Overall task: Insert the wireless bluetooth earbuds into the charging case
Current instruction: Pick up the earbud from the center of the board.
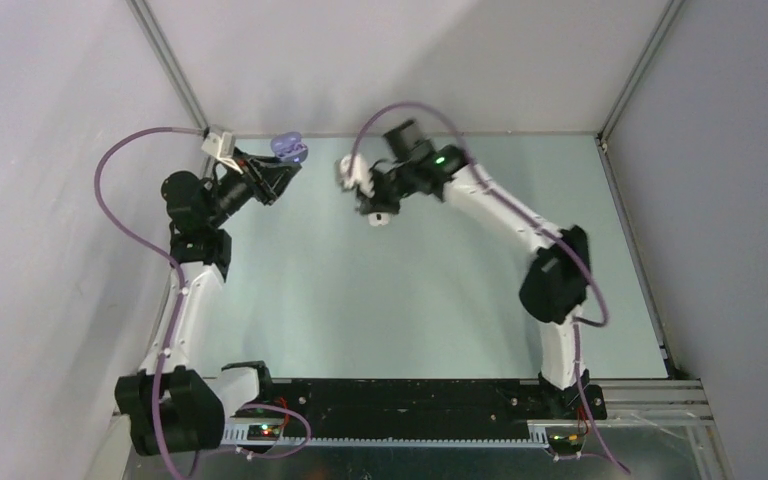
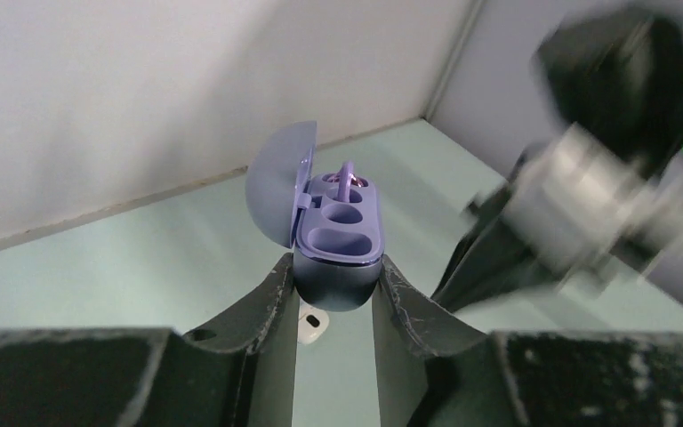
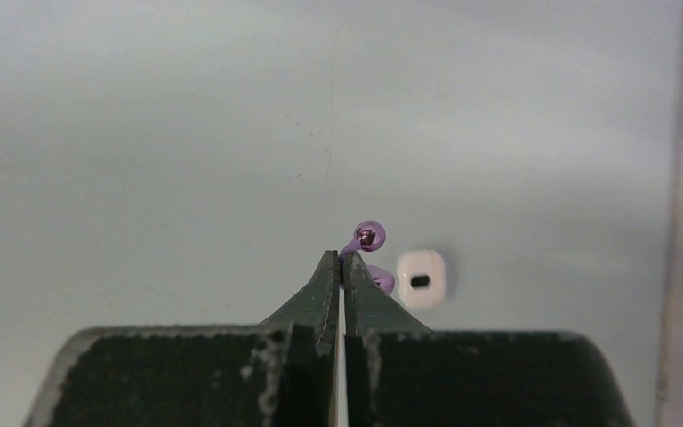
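Note:
The purple charging case (image 2: pixel 338 253) is held off the table with its lid open, and my left gripper (image 2: pixel 336 280) is shut on its lower body. One purple earbud (image 2: pixel 347 182) sits in the case's far slot. The near slots show empty. In the top view the case (image 1: pixel 290 148) is at the back left, with my left gripper (image 1: pixel 282 168) under it. My right gripper (image 3: pixel 342 260) is shut on a second purple earbud (image 3: pixel 368 237), pinching its stem at the fingertips. A small white block (image 3: pixel 421 278) lies on the table just beyond, and the same block (image 2: pixel 312 327) also shows below the case.
The right arm (image 2: pixel 587 178) shows blurred close to the case's right side. White walls and a metal frame post (image 1: pixel 165 55) bound the table at the back. The right gripper (image 1: pixel 368 205) hangs over the table's back centre.

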Robot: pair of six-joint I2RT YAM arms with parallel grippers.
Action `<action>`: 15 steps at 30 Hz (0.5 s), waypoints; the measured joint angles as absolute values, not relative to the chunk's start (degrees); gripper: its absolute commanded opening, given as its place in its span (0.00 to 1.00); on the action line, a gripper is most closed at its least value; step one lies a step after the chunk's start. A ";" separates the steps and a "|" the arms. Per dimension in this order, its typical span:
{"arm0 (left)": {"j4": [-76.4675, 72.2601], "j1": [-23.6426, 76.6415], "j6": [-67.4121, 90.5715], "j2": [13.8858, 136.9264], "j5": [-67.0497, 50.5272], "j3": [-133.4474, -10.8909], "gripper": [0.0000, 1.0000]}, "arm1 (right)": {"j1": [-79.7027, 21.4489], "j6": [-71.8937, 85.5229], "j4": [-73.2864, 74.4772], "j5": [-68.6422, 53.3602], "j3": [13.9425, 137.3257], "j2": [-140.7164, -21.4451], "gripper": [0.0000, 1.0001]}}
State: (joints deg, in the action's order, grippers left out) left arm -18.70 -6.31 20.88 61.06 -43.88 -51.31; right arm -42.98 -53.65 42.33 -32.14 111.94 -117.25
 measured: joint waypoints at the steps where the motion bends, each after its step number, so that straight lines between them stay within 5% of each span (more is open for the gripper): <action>1: -19.88 -6.09 20.14 62.41 -45.98 -51.33 0.00 | -41.32 -52.05 44.38 -34.44 113.36 -114.96 0.00; 15: -19.18 4.82 5.89 74.67 -63.26 -60.53 0.00 | -29.78 -28.45 57.91 -57.17 119.26 -103.92 0.00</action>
State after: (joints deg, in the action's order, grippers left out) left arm -19.18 4.82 5.89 74.67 -63.26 -60.53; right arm -29.78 -28.45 57.91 -57.17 119.26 -103.92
